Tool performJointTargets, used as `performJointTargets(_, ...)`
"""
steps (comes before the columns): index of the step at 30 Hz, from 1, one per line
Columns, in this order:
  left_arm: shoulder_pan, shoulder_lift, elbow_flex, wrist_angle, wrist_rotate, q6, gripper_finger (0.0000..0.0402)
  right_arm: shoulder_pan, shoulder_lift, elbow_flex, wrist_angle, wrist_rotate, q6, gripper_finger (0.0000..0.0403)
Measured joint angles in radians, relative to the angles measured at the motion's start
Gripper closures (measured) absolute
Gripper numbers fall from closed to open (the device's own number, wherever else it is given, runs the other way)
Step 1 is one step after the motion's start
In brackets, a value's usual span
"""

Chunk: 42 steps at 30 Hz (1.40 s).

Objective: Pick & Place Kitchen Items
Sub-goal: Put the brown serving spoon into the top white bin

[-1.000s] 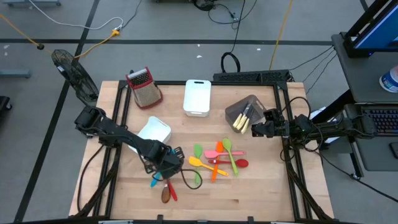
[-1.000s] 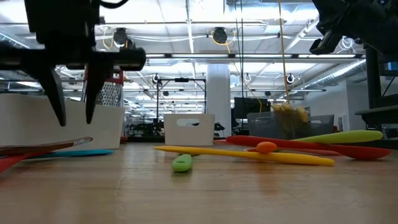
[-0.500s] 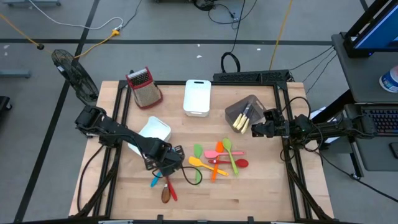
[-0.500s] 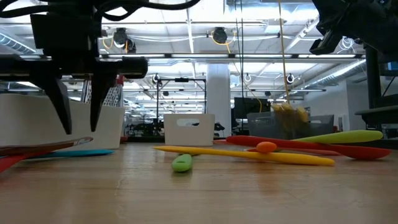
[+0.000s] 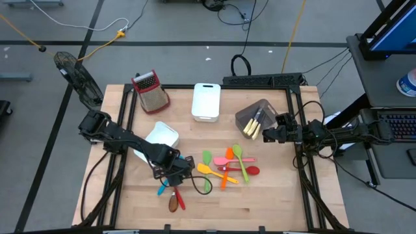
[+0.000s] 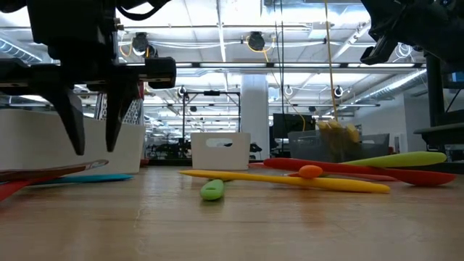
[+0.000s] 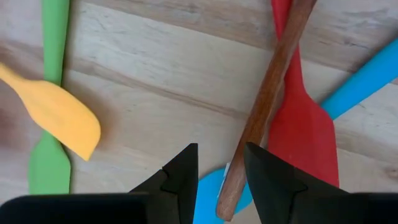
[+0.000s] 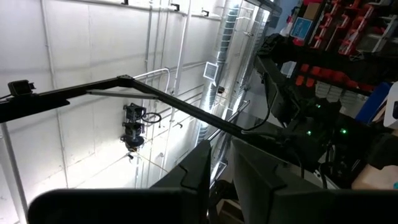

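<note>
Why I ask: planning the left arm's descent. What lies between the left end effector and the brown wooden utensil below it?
Nothing. In the low view, the left end effector hangs open above the brown wooden utensil, with only air between them.

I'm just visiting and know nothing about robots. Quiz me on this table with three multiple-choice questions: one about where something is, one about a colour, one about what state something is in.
1. Where is the left gripper?
A. over the grater
B. above the brown, red and blue utensils
C. inside the white bin

2. What colour is the spatula lying across the green handle in the left wrist view?
A. yellow-orange
B. pink
C. purple

3. What is the left gripper holding?
A. the brown spoon
B. a fork
C. nothing

Answers:
1 B: the left wrist view looks straight down on those three.
2 A: its blade is yellow-orange.
3 C: its fingers hang apart above the table with nothing between them.
</note>
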Motion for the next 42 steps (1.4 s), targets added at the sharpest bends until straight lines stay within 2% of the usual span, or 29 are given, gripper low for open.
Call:
performJointTargets(9,-0.006,0.000,-0.040,-0.001,0.020,0.007,0.0268,0.000,0.000,0.000,0.000,0.000,0.000,0.0344)
performJointTargets(15,-0.005,0.000,-0.047,0.027,-0.025,0.007,0.0268,0.000,0.000,0.000,0.000,0.000,0.000,0.0344)
performJointTargets(20,-0.002,0.000,-0.047,0.051,0.024,0.008,0.0268,0.000,0.000,0.000,-0.001,0.000,0.000,0.0344)
performJointTargets(42,0.004,0.007,-0.047,0.085,0.062,0.132,0.0268,0.000,0.000,0.000,-0.001,0.025,-0.006,0.0344)
